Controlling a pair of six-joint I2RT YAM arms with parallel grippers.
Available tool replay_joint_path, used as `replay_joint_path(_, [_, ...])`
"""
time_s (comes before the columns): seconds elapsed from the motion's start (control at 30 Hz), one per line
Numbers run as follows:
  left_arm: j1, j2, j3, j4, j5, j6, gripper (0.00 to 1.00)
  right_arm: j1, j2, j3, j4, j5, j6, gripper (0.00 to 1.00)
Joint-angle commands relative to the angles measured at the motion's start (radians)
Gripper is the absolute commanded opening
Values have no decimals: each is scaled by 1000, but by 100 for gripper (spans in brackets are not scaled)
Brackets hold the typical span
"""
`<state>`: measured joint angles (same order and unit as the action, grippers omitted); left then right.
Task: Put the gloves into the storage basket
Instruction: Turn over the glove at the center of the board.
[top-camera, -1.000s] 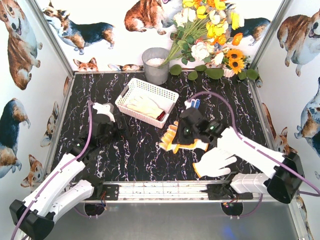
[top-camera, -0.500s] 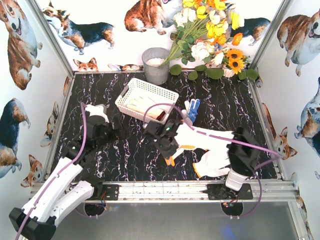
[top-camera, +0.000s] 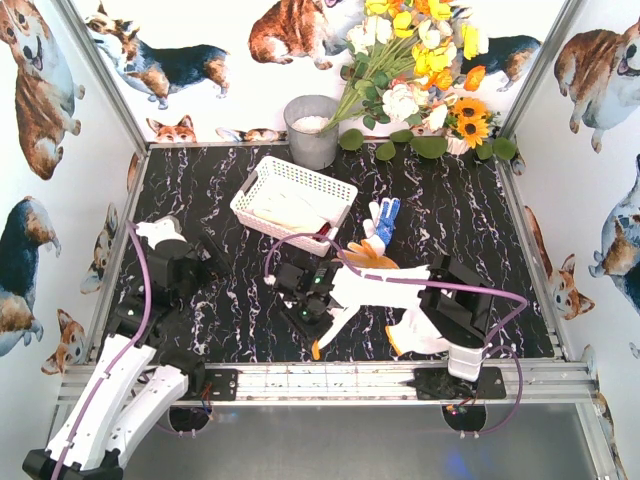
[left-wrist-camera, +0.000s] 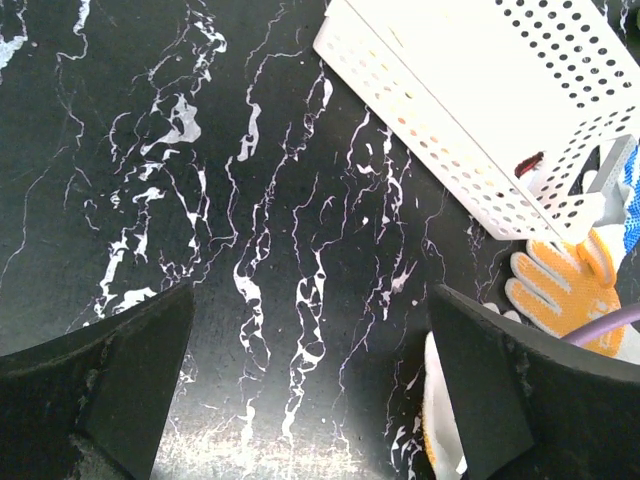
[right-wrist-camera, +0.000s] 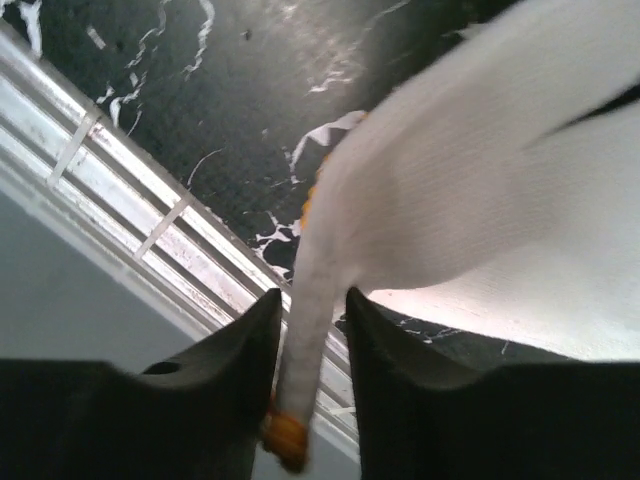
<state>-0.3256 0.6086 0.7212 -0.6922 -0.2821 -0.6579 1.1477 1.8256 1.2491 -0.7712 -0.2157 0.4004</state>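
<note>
Opening around a white glove (right-wrist-camera: 430, 180) at 1 thin end to let it go on the tabletop (top-camera: 230, 290), the right fingers (right-wrist-camera: 262, 340) sit short of the storage basket (top-camera: 262, 178) — left fingers (left-wrist-camera: 110, 390) spread wide, empty.

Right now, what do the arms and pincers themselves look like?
The left arm and right arm have white link shells, black joints and a purple cable along each. The left pincer and right pincer have matte black, wedge-shaped fingers.
</note>
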Motion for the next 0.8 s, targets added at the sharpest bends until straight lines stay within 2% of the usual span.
replay_joint_path(0.0, [10, 24, -9, 45, 50, 35, 94, 11, -62, -26, 109, -89, 21, 45])
replay_joint_path(0.1, [10, 54, -11, 65, 104, 68, 94, 6, -134, -50, 117, -94, 42, 66])
replay_joint_path(0.2, [10, 102, 0, 80, 177, 108, 94, -25, -220, -82, 113, -96, 80, 75])
replay_joint_path(0.33, [10, 186, 11, 97, 305, 156, 93, -149, -357, -144, 107, -128, 136, 85])
replay_joint_path(0.47, [9, 263, -5, 116, 486, 180, 89, -332, -484, -226, 87, -128, 241, 85])
replay_joint_path(0.57, [-7, 304, -54, 148, 574, 128, 85, -443, -540, -313, 95, -124, 345, 82])
replay_joint_path(0.7, [-74, 349, -142, 241, 628, 37, 79, -526, -567, -438, 125, -151, 475, 75])
replay_joint_path(0.77, [-108, 371, -176, 287, 631, 6, 73, -535, -577, -502, 161, -152, 535, 72])
